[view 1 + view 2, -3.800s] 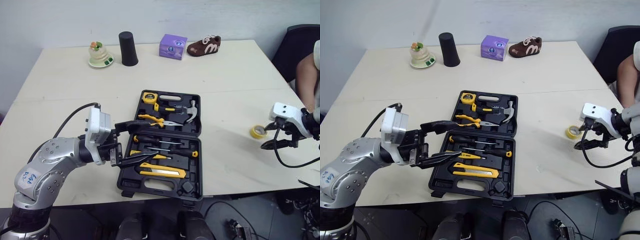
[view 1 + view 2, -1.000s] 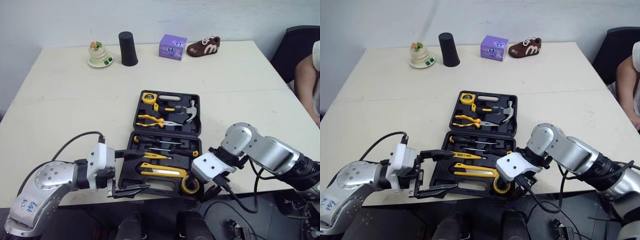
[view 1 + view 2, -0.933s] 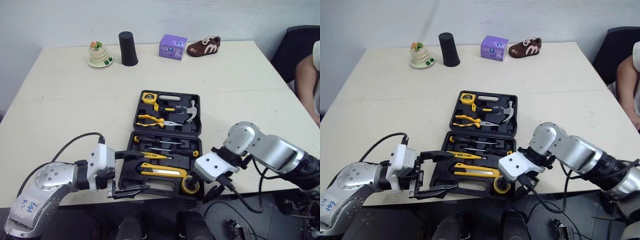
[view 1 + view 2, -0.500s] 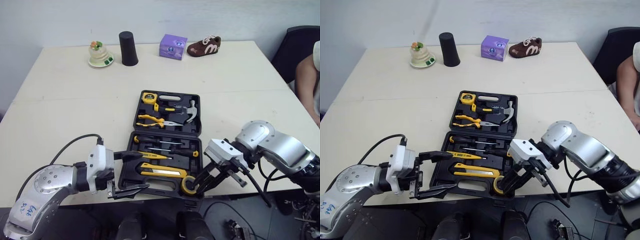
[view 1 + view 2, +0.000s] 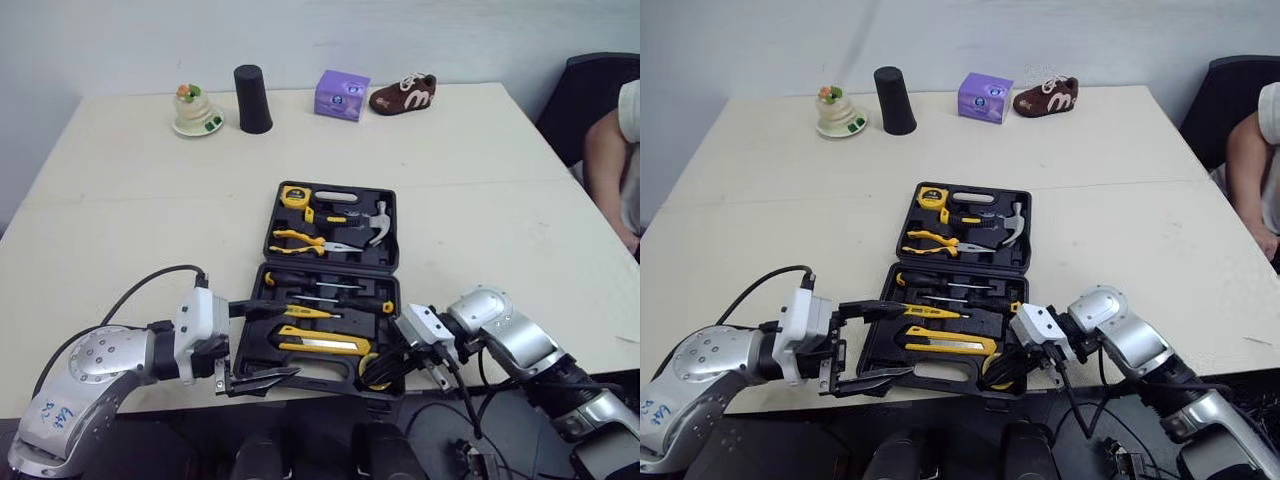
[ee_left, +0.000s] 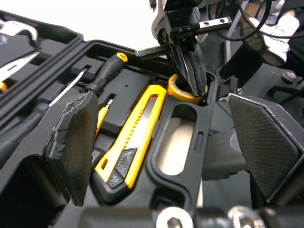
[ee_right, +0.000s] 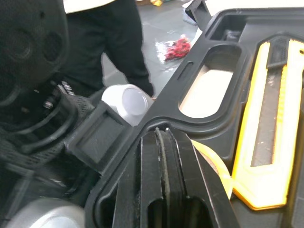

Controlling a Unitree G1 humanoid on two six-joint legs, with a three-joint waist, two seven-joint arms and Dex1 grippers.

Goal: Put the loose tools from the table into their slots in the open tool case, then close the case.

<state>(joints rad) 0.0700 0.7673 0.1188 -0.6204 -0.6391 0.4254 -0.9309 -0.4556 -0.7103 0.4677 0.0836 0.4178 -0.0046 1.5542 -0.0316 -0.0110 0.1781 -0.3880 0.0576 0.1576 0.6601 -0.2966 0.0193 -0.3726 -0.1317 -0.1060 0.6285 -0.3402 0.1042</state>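
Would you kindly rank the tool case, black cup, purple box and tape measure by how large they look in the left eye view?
1. tool case, by far.
2. black cup and purple box: too alike to rank, both at the far edge.
3. tape measure, smallest though nearer.

Pale beige table (image 5: 120, 200) against a plain white wall (image 5: 300, 40) — black chair (image 5: 590, 85) beside.
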